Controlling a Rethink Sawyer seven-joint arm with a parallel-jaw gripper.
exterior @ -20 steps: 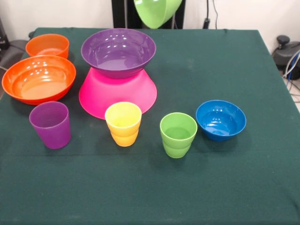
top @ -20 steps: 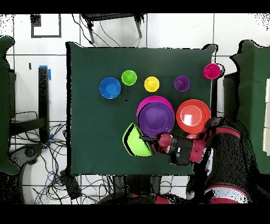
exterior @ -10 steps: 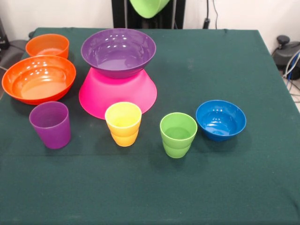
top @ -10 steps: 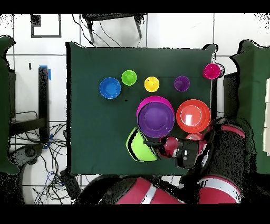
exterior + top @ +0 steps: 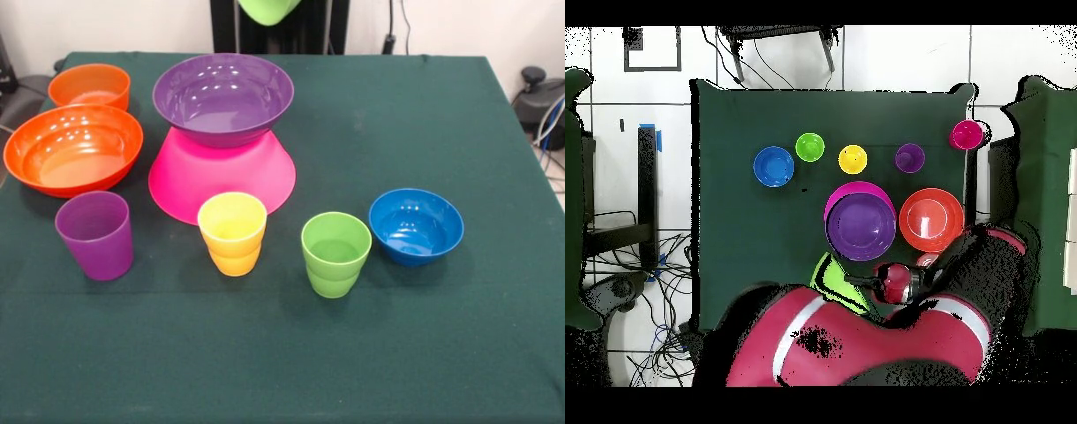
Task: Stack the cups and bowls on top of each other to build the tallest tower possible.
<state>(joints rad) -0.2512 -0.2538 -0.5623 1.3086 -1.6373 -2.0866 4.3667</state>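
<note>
A purple bowl (image 5: 222,97) sat upright on an inverted pink bowl (image 5: 221,172), forming the tower's wide base. At twelve o'clock above it, a lime green bowl (image 5: 269,9) hung lifted, likely held by the gripper (image 5: 865,280) for stacking next; its grasp could not be confirmed.

no text, label, brand, number or sign can be read in either view. the bowls, the cups and the green cloth on the desk all show plain surfaces with no lettering.
</note>
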